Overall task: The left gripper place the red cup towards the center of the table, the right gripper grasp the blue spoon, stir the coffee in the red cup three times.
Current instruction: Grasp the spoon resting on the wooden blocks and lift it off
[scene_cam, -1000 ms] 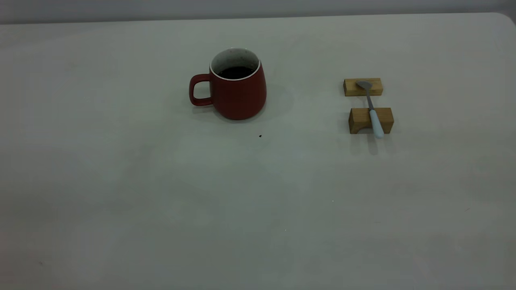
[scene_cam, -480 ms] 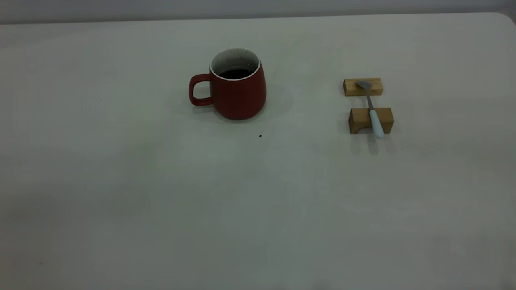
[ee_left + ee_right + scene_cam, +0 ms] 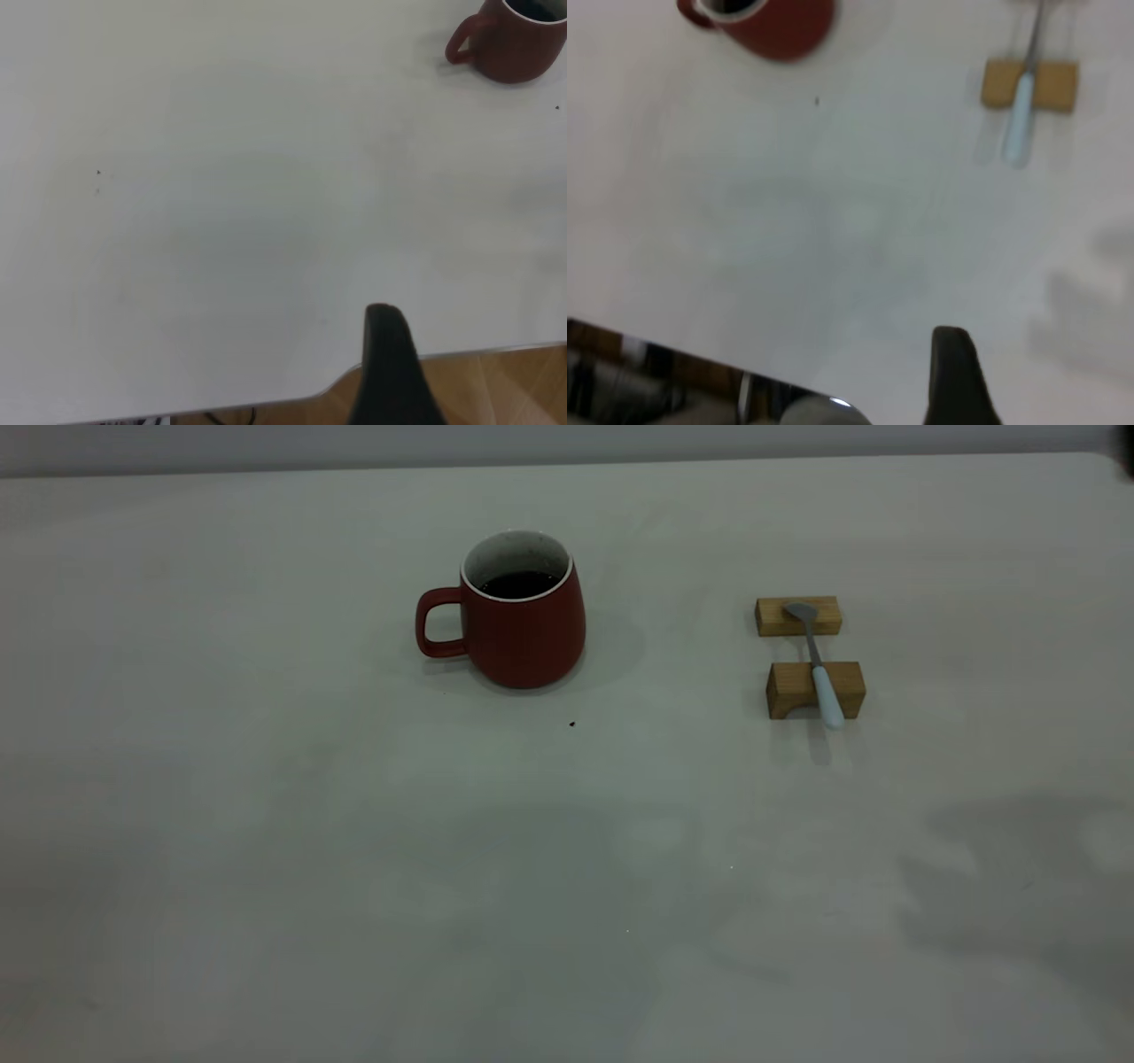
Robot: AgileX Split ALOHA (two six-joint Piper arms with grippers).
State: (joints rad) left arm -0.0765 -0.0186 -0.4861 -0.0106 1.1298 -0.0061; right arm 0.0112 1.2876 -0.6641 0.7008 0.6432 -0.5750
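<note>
The red cup [image 3: 523,624] stands upright on the table [image 3: 266,824], left of centre towards the back, its handle pointing left. Dark coffee [image 3: 520,584] shows inside. The blue spoon [image 3: 819,669] lies across two wooden blocks at the right, its pale handle towards the front. Neither gripper shows in the exterior view. The left wrist view has a dark part of my left gripper [image 3: 390,372] over the table's near edge, far from the red cup [image 3: 518,44]. In the right wrist view my right gripper [image 3: 952,381] hangs well short of the blue spoon [image 3: 1019,119] and the red cup [image 3: 775,27].
The spoon rests on a back wooden block [image 3: 771,618] and a front wooden block [image 3: 788,691]. A tiny dark speck [image 3: 571,724] lies in front of the cup. A dark bit [image 3: 1127,456] pokes in at the far right corner. Shadows fall on the table's front right.
A broad shadow has spread over the table's front right, and a dark bit has come in at the top right corner. Cup and spoon have not moved.
</note>
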